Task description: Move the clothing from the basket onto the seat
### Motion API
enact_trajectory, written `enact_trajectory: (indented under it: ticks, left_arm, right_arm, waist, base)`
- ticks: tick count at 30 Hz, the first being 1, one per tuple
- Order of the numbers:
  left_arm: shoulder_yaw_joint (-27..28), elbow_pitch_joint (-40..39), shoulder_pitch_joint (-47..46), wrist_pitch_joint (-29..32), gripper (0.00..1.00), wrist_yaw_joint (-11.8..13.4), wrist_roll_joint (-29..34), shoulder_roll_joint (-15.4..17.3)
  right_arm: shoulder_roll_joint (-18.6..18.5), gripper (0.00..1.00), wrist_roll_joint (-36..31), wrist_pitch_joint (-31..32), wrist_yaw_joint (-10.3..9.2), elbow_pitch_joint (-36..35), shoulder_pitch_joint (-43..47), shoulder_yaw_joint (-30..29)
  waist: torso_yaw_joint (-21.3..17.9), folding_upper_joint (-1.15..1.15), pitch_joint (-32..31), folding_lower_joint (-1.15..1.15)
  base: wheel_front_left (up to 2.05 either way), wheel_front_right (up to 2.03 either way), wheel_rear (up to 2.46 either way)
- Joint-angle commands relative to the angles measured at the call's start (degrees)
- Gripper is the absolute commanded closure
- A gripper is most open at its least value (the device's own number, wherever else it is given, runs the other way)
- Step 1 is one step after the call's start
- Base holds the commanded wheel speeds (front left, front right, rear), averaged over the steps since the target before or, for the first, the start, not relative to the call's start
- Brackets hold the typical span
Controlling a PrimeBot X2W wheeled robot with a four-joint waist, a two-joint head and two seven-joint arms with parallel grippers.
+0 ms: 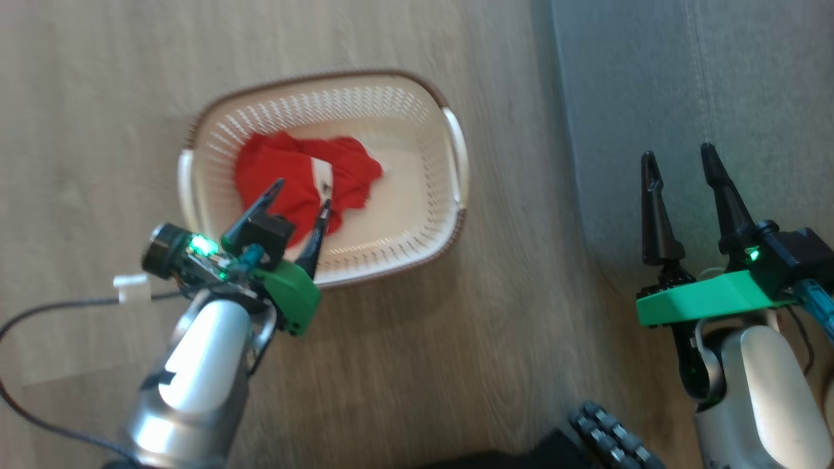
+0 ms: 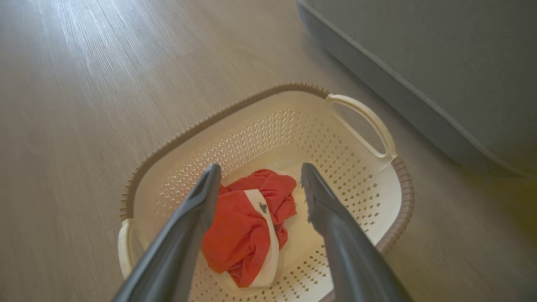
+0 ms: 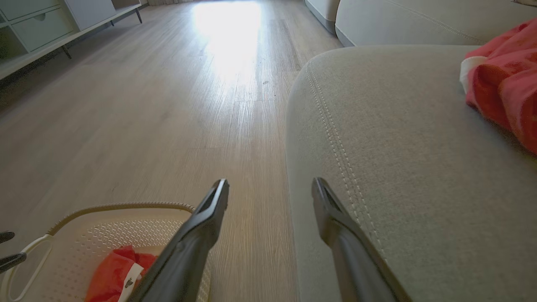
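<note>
**Clothing transfer: partly done, one piece left**

- Left gripper (image 1: 303,194): fingers are spread, poised over the basket (image 1: 456,150); nothing is pinched.
- Red garment (image 1: 273,163): crumpled on the basket floor, not yet lifted.
- Right gripper (image 1: 677,153): fingers are spread and empty, held above the near edge of the seat (image 1: 651,78).
- Second red garment (image 3: 503,84): laid on the seat, farther back.
- Progress: one piece is judged delivered, one left.
- White band (image 2: 268,239) on the basket garment: a small dark mark is seen, too small to be read.
</note>
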Motion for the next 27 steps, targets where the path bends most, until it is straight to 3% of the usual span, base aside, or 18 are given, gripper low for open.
enact_trajectory:
  ticks: [1,10,18,27]
  left_arm:
    - [1.1,0.0,-0.8,-0.3,0.00,-0.2,0.5,1.3]
    - [-1.6,12.9,-12.1,-0.3,0.00,-0.9,3.2,4.0]
    - [-3.6,28.3,-24.0,2.0,0.00,0.1,5.8,5.9]
    - [-9.2,37.1,-31.4,8.3,0.00,-2.2,10.3,7.1]
  right_arm:
    - [0.1,0.00,0.5,-0.4,-0.01,-2.0,0.1,1.3]
    - [0.2,0.00,6.9,-0.4,-0.01,-3.6,-1.2,3.0]
    - [0.2,0.00,10.4,-0.4,-0.01,-4.8,-2.9,5.9]
    - [0.2,0.00,14.6,-0.4,-0.01,-5.1,-3.0,7.4]
  waist:
    - [-3.5,0.00,4.2,-0.02]
    - [-8.4,0.00,11.6,-0.02]
    - [-12.8,0.00,17.3,-0.02]
    - [-15.4,0.00,19.8,-0.02]
  base:
    - [0.00,0.00,0.00]
    - [0.00,0.00,0.00]
    - [0.00,0.00,0.00]
    - [0.00,0.00,0.00]
